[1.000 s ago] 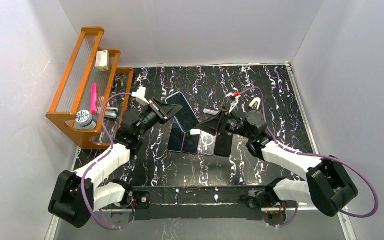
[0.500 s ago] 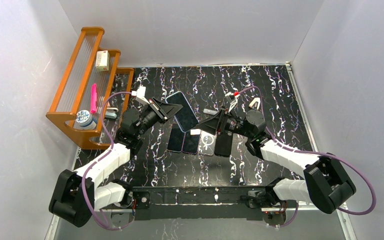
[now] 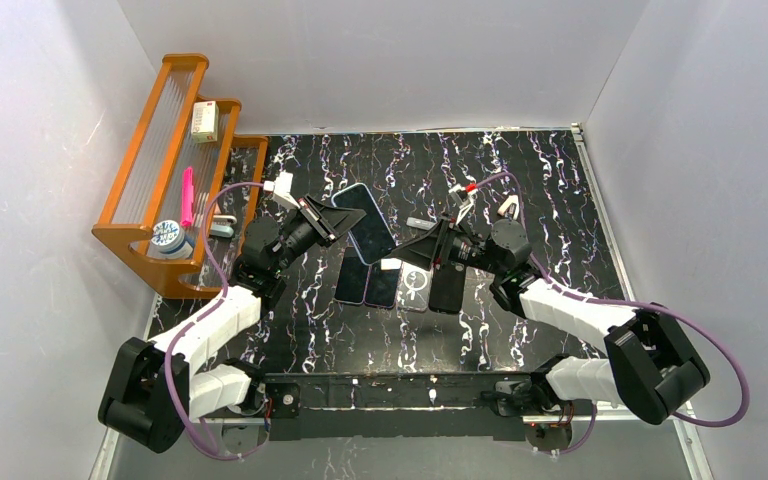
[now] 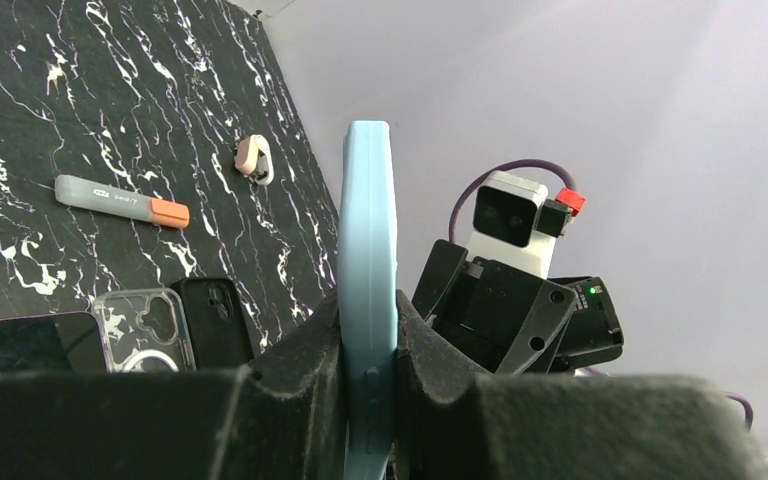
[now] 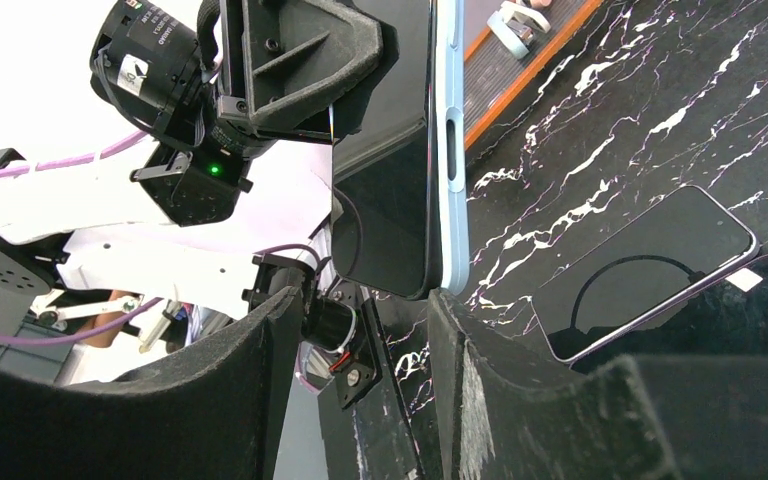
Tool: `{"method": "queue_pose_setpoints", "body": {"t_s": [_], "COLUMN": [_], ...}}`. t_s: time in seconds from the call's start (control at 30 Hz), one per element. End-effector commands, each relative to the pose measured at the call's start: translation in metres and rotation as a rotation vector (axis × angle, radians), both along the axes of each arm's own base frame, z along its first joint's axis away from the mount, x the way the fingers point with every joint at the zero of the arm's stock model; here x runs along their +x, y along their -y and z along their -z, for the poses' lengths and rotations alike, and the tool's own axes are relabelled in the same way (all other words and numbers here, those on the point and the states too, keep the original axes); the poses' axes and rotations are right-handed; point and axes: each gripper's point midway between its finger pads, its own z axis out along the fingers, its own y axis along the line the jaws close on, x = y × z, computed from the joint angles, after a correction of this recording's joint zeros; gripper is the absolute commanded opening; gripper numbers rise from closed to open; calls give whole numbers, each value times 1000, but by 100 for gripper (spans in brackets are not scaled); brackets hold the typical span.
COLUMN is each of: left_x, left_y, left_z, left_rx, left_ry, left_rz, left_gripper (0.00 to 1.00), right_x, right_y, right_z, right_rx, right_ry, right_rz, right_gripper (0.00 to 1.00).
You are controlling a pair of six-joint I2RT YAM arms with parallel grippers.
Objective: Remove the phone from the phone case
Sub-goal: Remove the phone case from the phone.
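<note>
A phone [image 3: 368,222] with a dark screen, in a light blue case, is held above the table by my left gripper [image 3: 335,222], which is shut on it. In the left wrist view the case [image 4: 367,250] stands edge-on between my left gripper's [image 4: 368,330] pads. My right gripper [image 3: 410,250] is open at the phone's free end. In the right wrist view the phone's screen [image 5: 390,180] and the blue case edge [image 5: 452,150] hang just beyond my right gripper [image 5: 365,330], with the phone's corner near the gap and not touched.
Two bare phones [image 3: 365,280], a clear case [image 3: 416,288] and a black case [image 3: 448,288] lie on the marble table below the grippers. A marker [image 3: 420,222] and a small white clip [image 3: 509,207] lie further back. An orange rack [image 3: 160,160] stands at the left.
The right arm's forearm has shifted slightly to the left. Both grippers and the phone stay almost where they were.
</note>
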Motion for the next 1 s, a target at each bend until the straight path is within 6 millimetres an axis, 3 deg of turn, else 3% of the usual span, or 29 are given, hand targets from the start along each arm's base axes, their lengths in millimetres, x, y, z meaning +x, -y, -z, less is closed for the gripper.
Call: {"method": "queue_pose_setpoints", "body": {"t_s": [0.0, 0.23, 0.7, 0.8, 0.97], "left_x": [-3, -11, -49, -52, -50], "left_y": [5, 12, 29, 32, 36], "left_z": [-27, -37, -74, -72, -52], "left_rx": [-21, -54, -238, -228, -192], "left_ry": [102, 96, 90, 94, 68], "left_rz": [22, 75, 252, 272, 277], "left_gripper": [0, 0, 0, 0, 0], "right_x": [-6, -4, 7, 6, 2], "right_y": [-6, -8, -17, -18, -20], "right_z": [-51, -46, -43, -48, -63], "right_rx": [108, 108, 116, 125, 145], "right_ry": [130, 124, 162, 177, 215], "right_rz": [-47, -52, -64, -77, -108], "right_gripper": [57, 56, 57, 56, 53]}}
